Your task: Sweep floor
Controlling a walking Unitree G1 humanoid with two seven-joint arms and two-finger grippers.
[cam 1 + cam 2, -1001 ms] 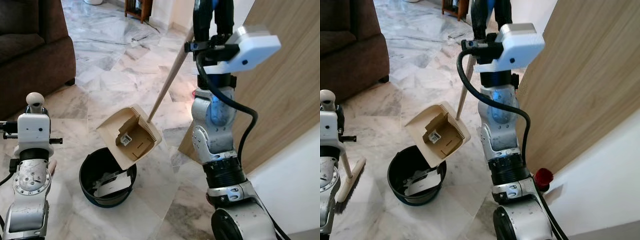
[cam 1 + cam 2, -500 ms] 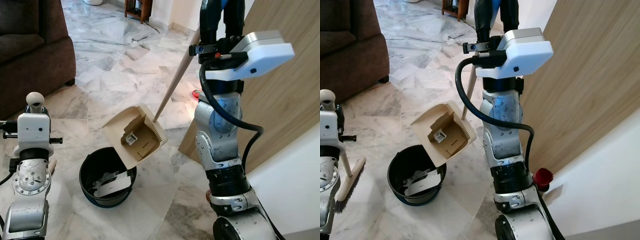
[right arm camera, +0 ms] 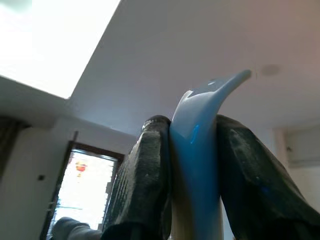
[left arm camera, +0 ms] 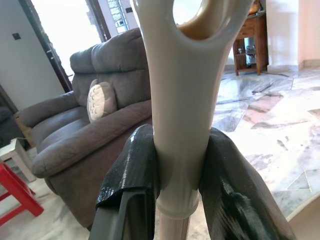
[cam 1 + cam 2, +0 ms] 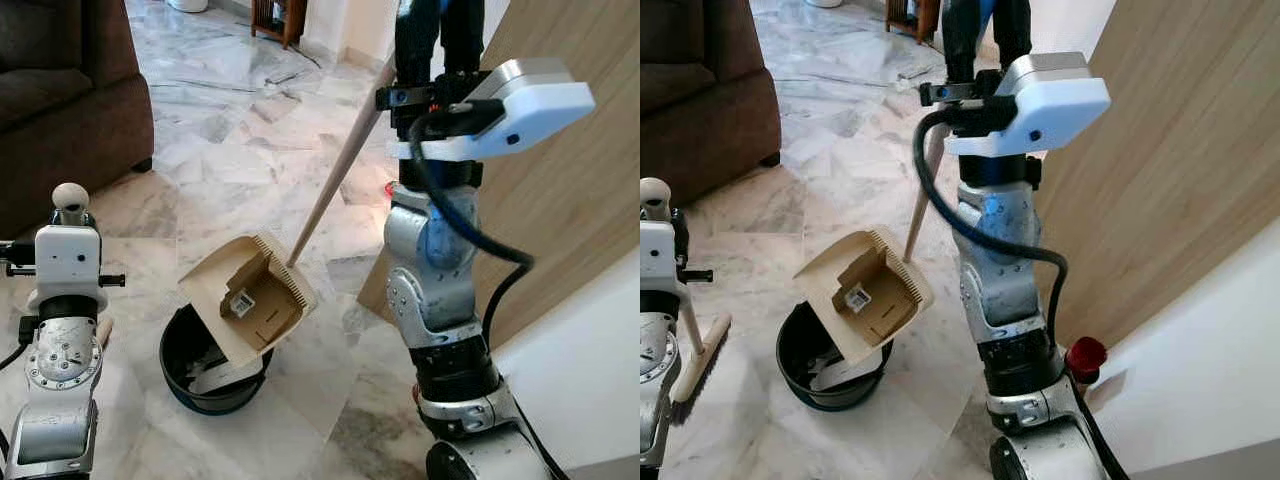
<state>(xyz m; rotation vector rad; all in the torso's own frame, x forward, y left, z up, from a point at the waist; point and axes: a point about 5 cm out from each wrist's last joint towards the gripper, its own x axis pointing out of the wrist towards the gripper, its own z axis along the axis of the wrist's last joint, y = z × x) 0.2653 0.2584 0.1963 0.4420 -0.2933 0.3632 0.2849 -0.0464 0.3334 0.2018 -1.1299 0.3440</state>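
Stage: late in the sweep, by my reading; the sweepings are gathered and the dustpan (image 5: 245, 303) is tipped over the bin (image 5: 205, 372), so emptying is under way; what looks left is to shake out the last scraps and set the tools down; whether more floor needs sweeping cannot be told

Right gripper (image 3: 192, 165): raised high, fingers clenched on the blue top end of the dustpan handle (image 5: 335, 175); the long wooden shaft runs down from it to the pan

Left gripper (image 4: 175, 165): low at the robot's left side, fingers clamped on the cream broom handle (image 4: 182, 100) just under its looped end

Dustpan: beige, tilted steeply over the bin with its open inside still facing up, its lower lip at or just over the bin's rim; touching or not I cannot tell; a piece of brown cardboard with a small white label (image 5: 238, 302) sits inside the pan, not yet fallen out

Bin: round, black, on the marble floor (image 5: 230, 150) between the two arms; pale paper or card scraps (image 5: 215, 378) lie at its bottom; far from full

Broom: brush head (image 5: 698, 355) rests on the floor beside the bin, on the robot's left

Surroundings: brown sofa (image 5: 60, 90) well apart at the left; wooden panel (image 5: 580, 190) at the right
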